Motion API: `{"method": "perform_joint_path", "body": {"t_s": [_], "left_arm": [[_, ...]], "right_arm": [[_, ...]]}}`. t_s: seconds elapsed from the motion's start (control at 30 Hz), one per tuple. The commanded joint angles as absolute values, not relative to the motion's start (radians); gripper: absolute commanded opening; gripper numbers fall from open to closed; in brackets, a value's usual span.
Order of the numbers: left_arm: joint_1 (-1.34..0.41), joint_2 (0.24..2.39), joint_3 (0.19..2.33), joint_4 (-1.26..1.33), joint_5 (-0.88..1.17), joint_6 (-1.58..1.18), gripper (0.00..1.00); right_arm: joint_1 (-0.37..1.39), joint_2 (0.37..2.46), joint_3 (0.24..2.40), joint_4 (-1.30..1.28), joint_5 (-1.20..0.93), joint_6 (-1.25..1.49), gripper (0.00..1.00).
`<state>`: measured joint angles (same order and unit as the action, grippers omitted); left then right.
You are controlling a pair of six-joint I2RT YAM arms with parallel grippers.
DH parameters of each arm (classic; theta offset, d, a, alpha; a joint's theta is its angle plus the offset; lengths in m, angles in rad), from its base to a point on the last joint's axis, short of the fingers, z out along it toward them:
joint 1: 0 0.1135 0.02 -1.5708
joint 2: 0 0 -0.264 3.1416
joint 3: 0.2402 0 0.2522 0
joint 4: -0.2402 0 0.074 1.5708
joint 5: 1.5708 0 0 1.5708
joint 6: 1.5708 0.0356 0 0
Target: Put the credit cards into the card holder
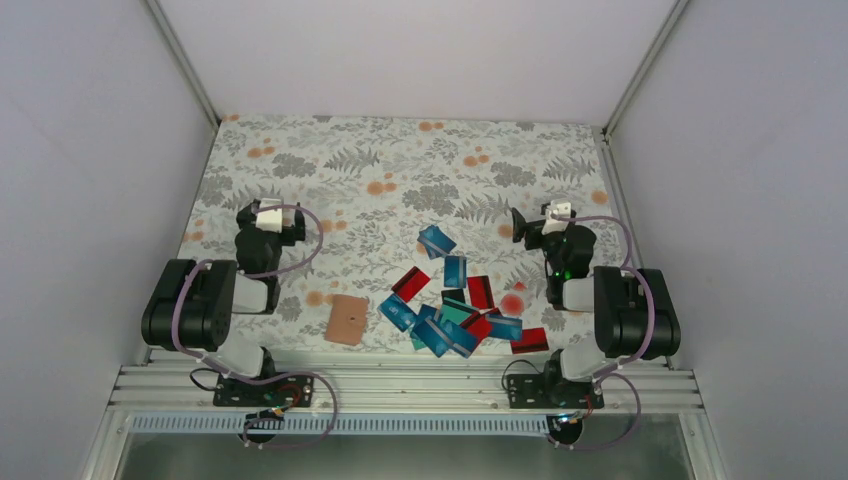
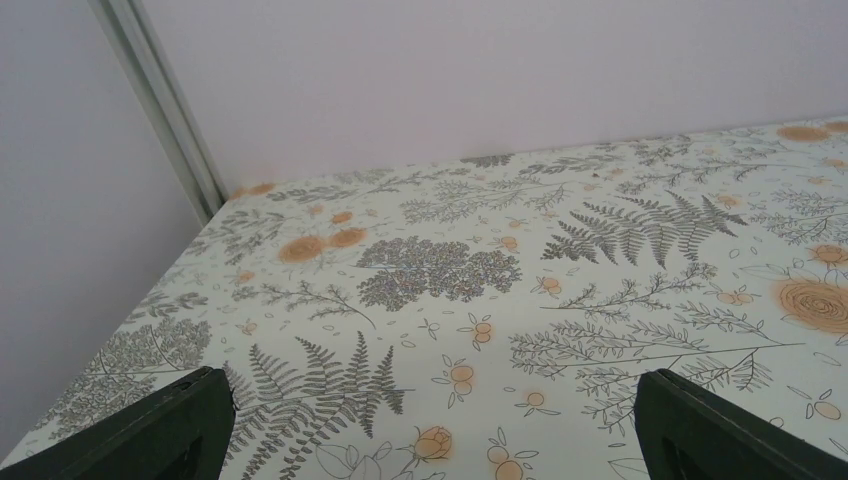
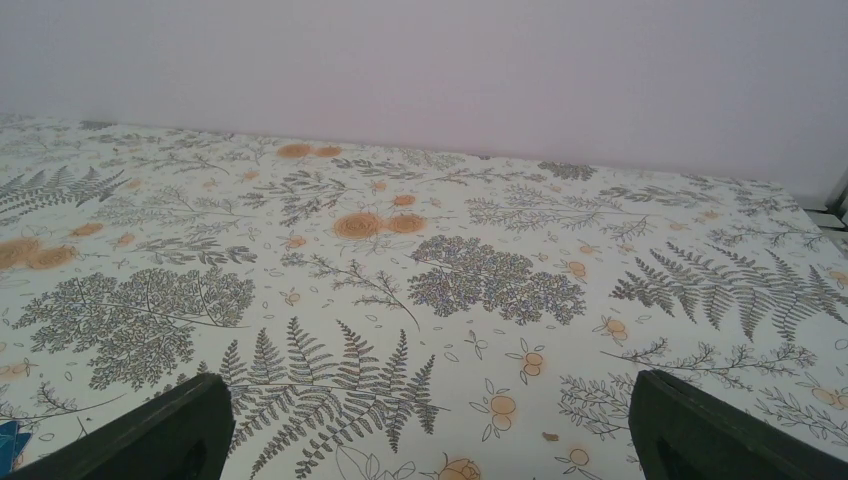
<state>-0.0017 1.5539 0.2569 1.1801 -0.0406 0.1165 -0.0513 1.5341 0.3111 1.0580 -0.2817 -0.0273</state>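
The worktop has a cloth with gray ferns and orange flowers on it. The credit cards lie in a loose heap close to the near edge, a bit right of the middle. Most of them are blue, some are red and a few are teal. Some lie on top of each other. Two overlapping blue cards lie at the far side of the heap. The card holder is a flat brown piece. It lies close to the near edge too, left of the heap, with a small gap between it and the nearest card. No card is in it yet. The left gripper hangs over the left side of the worktop, and its jaws are spread wide with nothing between them. The right gripper hangs over the right side, just beside the heap. Its jaws are spread wide too and hold nothing.
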Motion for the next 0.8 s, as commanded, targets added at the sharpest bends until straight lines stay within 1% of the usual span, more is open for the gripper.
{"method": "perform_joint_path", "body": {"t_s": [0.0,0.43,0.5,0.53,0.57,0.6,0.63,0.7,0.77], "left_arm": [[0.006,1.551,0.252,1.226,-0.017,0.117,1.00],[0.006,1.548,0.249,1.231,-0.018,0.118,1.00],[0.006,1.528,0.269,1.173,-0.034,0.109,1.00],[0.005,1.511,0.291,1.112,-0.056,0.101,1.00],[0.005,1.485,0.356,0.988,-0.077,0.087,1.00],[0.005,1.462,0.418,0.866,-0.096,0.072,1.00],[0.005,1.442,0.465,0.771,-0.101,0.064,1.00],[0.002,1.398,0.522,0.663,-0.106,0.040,1.00],[0.002,1.351,0.586,0.555,-0.117,-0.010,1.00]], "right_arm": [[-0.058,1.519,0.310,1.111,-0.282,-0.033,1.00],[-0.058,1.522,0.316,1.106,-0.280,-0.032,1.00],[-0.058,1.518,0.336,1.068,-0.227,-0.008,1.00],[-0.057,1.514,0.344,1.051,-0.223,-0.009,1.00],[-0.056,1.493,0.365,1.005,-0.235,-0.016,1.00],[-0.056,1.481,0.423,0.877,-0.235,-0.015,1.00],[-0.055,1.483,0.526,0.749,-0.226,-0.001,1.00],[-0.053,1.483,0.629,0.563,-0.247,0.017,1.00],[-0.040,1.445,0.686,0.476,-0.234,0.046,1.00]]}}
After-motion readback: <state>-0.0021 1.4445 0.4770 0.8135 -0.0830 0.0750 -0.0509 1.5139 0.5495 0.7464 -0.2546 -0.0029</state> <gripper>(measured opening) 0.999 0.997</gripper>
